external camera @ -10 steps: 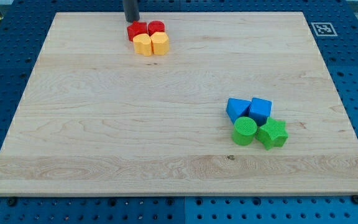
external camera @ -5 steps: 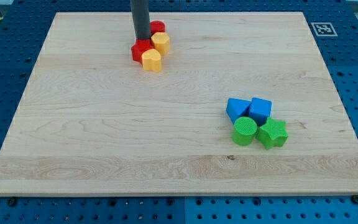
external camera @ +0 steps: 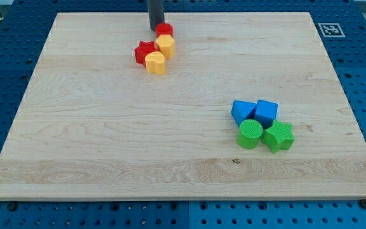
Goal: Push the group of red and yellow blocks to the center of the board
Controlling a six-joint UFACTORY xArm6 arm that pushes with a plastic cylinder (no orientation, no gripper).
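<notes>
My tip point(external camera: 155, 29): it is a bare rod with no jaws to open or close, and it is gripping nothing; it is resting near the board's point(external camera: 75, 146) top edge.
Red round block point(external camera: 164, 29): it is sitting just to the view's right of my tip, touching or nearly touching it.
Yellow blocks point(external camera: 164, 44) point(external camera: 155, 62): they are lying below my tip.
Red star block point(external camera: 144, 51): it is lying below my tip, slightly to the view's left.
Progress: the group is lying far above the centre; I judge that most of the pushing is waiting to be done.

Tip point(external camera: 155, 28) above-left of clustered blocks point(external camera: 155, 51)
</notes>
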